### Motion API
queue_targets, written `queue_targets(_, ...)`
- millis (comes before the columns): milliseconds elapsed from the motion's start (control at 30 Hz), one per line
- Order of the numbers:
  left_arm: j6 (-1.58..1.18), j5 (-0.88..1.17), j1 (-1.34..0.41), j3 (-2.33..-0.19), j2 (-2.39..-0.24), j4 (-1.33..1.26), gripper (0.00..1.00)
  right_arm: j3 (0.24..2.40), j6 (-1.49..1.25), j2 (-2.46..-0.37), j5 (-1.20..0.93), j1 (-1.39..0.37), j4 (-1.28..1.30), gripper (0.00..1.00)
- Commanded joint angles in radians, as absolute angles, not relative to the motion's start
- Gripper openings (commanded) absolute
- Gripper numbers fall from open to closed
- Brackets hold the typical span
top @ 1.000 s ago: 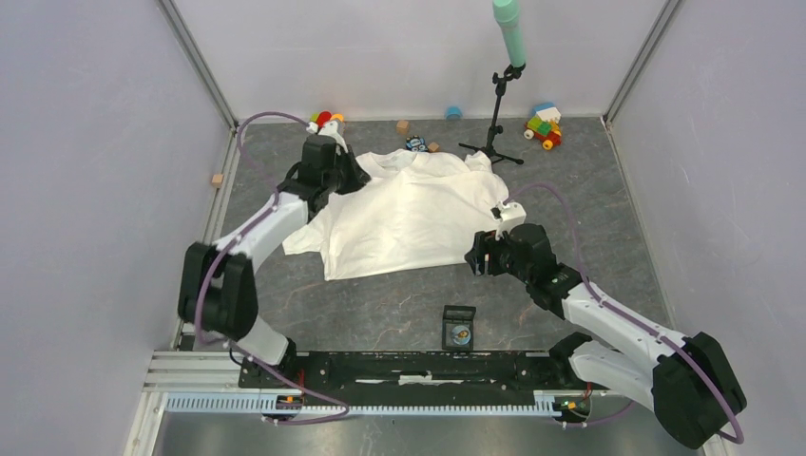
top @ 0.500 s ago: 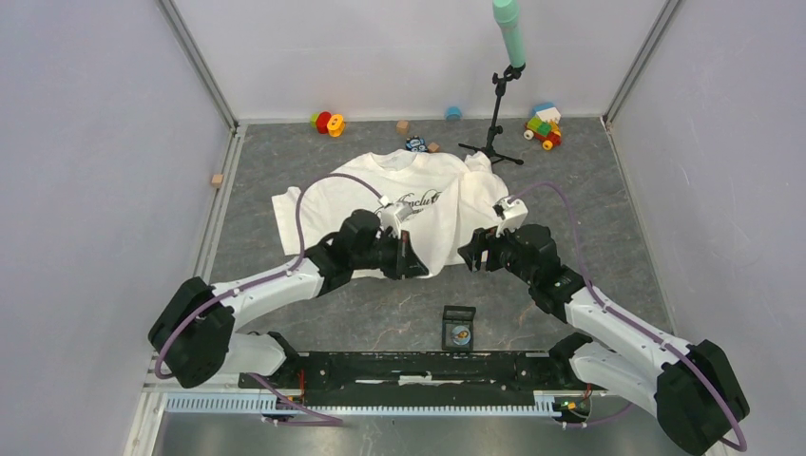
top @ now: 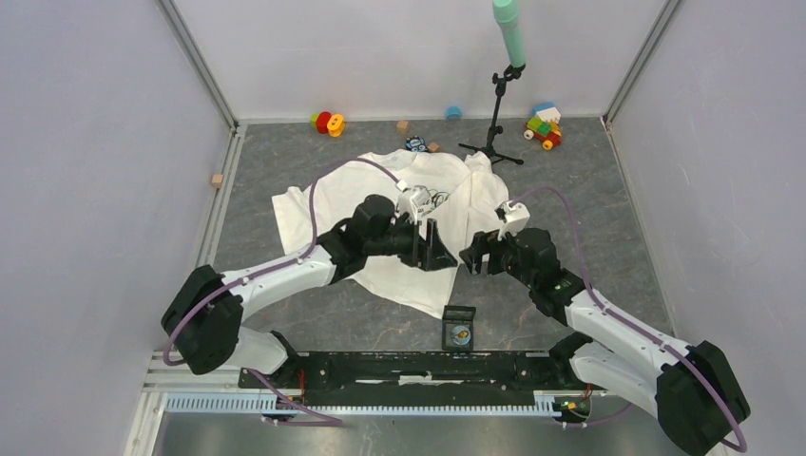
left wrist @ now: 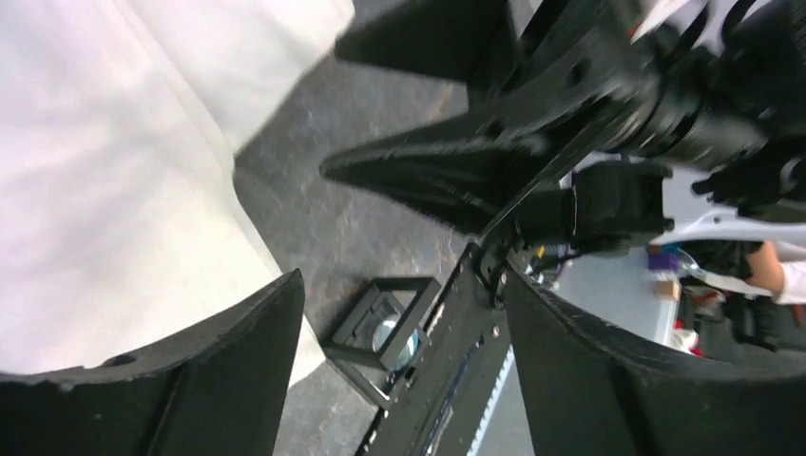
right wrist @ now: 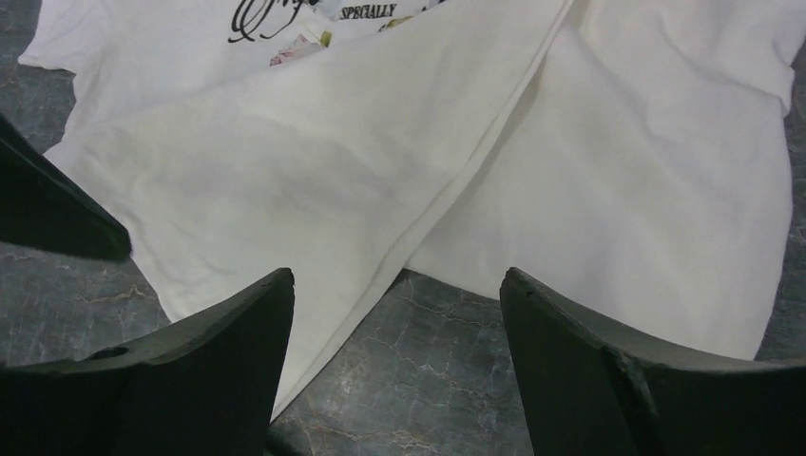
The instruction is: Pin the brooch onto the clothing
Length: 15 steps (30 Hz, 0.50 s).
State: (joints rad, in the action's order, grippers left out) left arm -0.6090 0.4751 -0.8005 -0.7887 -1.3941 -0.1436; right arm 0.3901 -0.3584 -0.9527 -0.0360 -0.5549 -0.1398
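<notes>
The clothing [top: 328,204] is a white T-shirt lying rumpled on the grey floor, one part folded over its print. Black script and a bit of the rose print [right wrist: 285,19] show at the top of the right wrist view. The brooch [top: 460,333], a tiny bluish disc, sits in a black square frame holder [top: 459,315] near the front rail, also seen as the brooch [left wrist: 397,334] in the left wrist view. My left gripper [top: 439,249] [left wrist: 401,285] hangs open over the shirt's near hem, empty. My right gripper [top: 474,256] [right wrist: 397,277] is open just beside it, over the shirt's edge [right wrist: 456,180].
A microphone stand [top: 496,138] stands behind the shirt. Toys lie along the back wall: a red-yellow one [top: 326,122], a block car [top: 544,126], a small black-and-blue toy [top: 415,144]. A wooden cube [top: 218,179] sits left. The black rail [top: 380,369] runs along the front.
My left arm swung from the shirt's far left corner to the middle, turning the cloth over so its print shows, then let go and opened. My right gripper opened a little wider.
</notes>
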Motion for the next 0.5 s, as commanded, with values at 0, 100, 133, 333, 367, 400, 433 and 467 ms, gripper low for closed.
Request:
queue_targets(0, -0.558, 0.316, -0.77, -0.956, -1.329, -0.013, 0.87, 0.405, -0.396, -0.959, 0.072, -0.559, -0.104, 0.85)
queue_targets(100, -0.569, 0.267, -0.669, -0.999, -1.295, 0.028, 0.94, 0.436, -0.398, -0.992, 0.113, -0.558, -0.089, 0.85)
queue_targets(133, -0.574, 0.25, -0.62, -1.013, -1.295, 0.045, 0.96, 0.447, -0.396, -1.004, 0.118, -0.558, -0.095, 0.86)
queue_targets(333, -0.594, 0.225, -0.309, -1.083, -1.435, 0.121, 0.97, 0.562, -0.383, -1.17, 0.11, -0.553, -0.122, 0.84)
queue_targets(367, -0.586, 0.213, -0.279, -1.096, -1.472, 0.12, 0.97, 0.585, -0.375, -1.202, 0.108, -0.547, -0.133, 0.83)
queue_targets(400, -0.579, 0.19, -0.249, -1.115, -1.515, 0.123, 0.98, 0.608, -0.372, -1.231, 0.104, -0.539, -0.144, 0.82)
queue_targets(433, -0.573, 0.183, -0.224, -1.135, -1.553, 0.131, 0.98, 0.623, -0.373, -1.265, 0.091, -0.525, -0.156, 0.81)
queue_targets(467, -0.565, 0.183, -0.207, -1.162, -1.601, 0.135, 0.98, 0.643, -0.383, -1.303, 0.071, -0.504, -0.167, 0.8)
